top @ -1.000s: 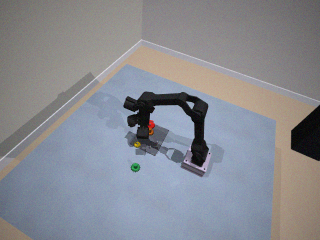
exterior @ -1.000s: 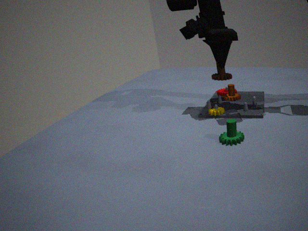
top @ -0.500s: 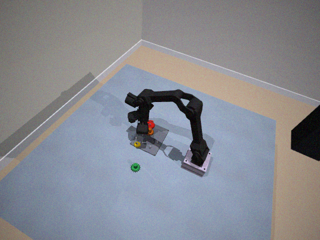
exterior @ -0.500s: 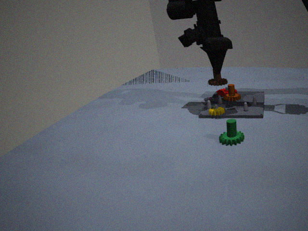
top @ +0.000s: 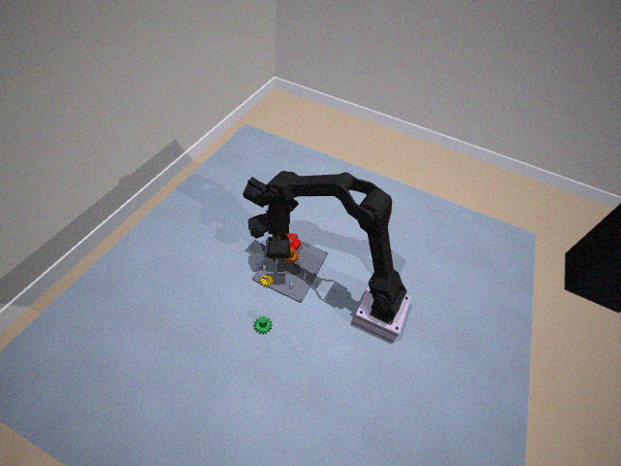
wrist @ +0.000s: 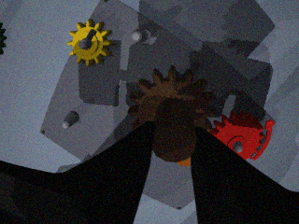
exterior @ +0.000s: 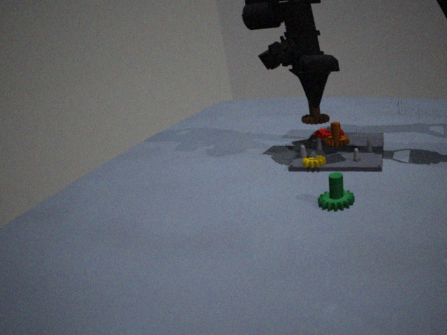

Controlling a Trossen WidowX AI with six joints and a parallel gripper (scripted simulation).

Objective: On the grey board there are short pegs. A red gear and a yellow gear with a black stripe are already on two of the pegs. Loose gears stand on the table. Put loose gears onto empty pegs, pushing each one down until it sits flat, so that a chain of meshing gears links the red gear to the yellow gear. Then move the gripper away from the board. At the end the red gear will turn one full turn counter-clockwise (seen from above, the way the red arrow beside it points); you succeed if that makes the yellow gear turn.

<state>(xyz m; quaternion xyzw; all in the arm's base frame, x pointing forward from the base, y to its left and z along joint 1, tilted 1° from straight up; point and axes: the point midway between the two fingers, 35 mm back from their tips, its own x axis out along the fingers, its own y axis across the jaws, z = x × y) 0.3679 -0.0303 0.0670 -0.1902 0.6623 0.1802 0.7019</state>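
Above the flat grey board (top: 313, 255) (exterior: 371, 167) (wrist: 163, 191), clamped with the black parallel-jaw gripper (top: 277, 248) (exterior: 315, 108) (wrist: 174, 133) on the upright knob of a dark brown toothed gear (exterior: 315, 118) (wrist: 154, 95), roughly level and clear of the board. On the board, next to the bright red toothed gear (top: 292, 241) (exterior: 323, 133) (wrist: 231, 133), an orange gear with a round upright knob (top: 291, 256) (exterior: 336, 140) (wrist: 184, 161); too small to tell whether meshed. Near a board corner, well apart from the red one, the yellow toothed gear with a black stripe (top: 265, 280) (exterior: 313, 160) (wrist: 95, 49). Just beside it, a bare short grey peg (exterior: 302, 150) (wrist: 137, 35); nearer another corner, a second bare peg (top: 291, 285) (exterior: 356, 155) (wrist: 71, 119). Off the board, upright on the pale blue table surface (top: 350, 401) (exterior: 180, 252) (wrist: 19, 117), a loose green toothed gear with a tall round knob (top: 262, 324) (exterior: 335, 199) (wrist: 2, 38).
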